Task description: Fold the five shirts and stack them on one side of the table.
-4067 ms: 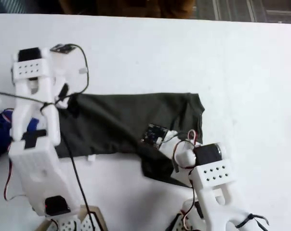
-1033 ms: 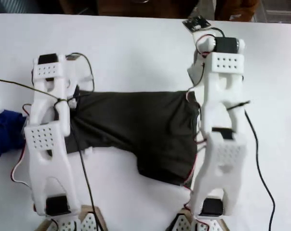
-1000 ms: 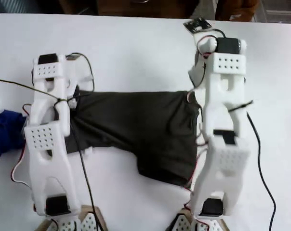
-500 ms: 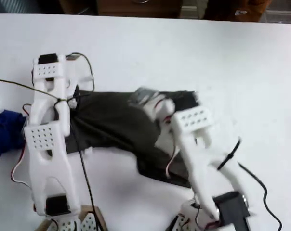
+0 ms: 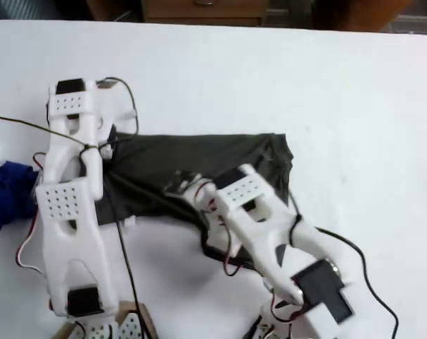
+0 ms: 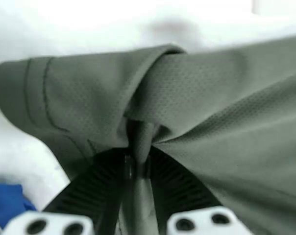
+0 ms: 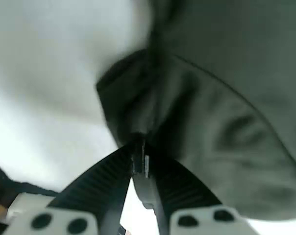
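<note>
the dark olive shirt (image 5: 199, 159) lies stretched across the middle of the white table (image 5: 355, 92), bunched along its near edge. the left gripper (image 6: 137, 164) has its fingers pressed together on a fold at the end by the sleeve hem. the right gripper (image 7: 139, 159) pinches a doubled edge of the same shirt, over its middle. a blue cloth (image 5: 5, 194) sits at the table's edge beside the left arm.

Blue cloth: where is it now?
In the high view the blue cloth lies at the table's left edge, beside the left arm, left of the dark shirt.
</note>
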### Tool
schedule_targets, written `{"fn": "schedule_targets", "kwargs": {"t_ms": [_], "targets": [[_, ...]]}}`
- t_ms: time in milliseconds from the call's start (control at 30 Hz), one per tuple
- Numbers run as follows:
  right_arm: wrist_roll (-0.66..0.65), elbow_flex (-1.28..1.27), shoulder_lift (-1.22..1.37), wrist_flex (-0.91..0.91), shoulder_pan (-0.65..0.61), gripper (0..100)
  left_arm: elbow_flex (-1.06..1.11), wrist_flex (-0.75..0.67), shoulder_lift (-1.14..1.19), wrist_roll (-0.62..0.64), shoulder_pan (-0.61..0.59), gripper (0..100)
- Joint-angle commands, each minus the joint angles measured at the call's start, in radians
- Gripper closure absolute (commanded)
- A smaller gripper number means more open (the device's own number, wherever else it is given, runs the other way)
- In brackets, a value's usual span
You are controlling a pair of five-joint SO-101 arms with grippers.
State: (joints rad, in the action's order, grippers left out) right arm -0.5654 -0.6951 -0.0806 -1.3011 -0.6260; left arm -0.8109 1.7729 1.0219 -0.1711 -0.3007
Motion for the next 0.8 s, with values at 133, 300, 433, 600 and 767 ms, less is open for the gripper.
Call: {"fn": "schedule_targets", "kwargs": {"t_ms": [133, 300, 433, 600, 767], "targets": [[0.006, -0.002, 0.007, 0.004, -0.157, 97.9, -0.008, -0.009, 0.008, 0.006, -0.015, 98], [0.002, 0.028, -0.012, -0.087, -0.142, 97.9, -0.008, -0.009, 0.008, 0.006, -0.015, 98], [-0.002, 0.121, -0.113, -0.216, -0.027, 97.9, -0.013, -0.003, 0.008, 0.006, -0.015, 98], [-0.087, 0.342, -0.216, -0.277, 0.194, 98.0, -0.025, 0.014, -0.020, 0.006, -0.008, 98], [-0.114, 0.532, -0.117, -0.252, 0.337, 98.0, 0.015, 0.014, -0.114, -0.008, -0.008, 96]]}}
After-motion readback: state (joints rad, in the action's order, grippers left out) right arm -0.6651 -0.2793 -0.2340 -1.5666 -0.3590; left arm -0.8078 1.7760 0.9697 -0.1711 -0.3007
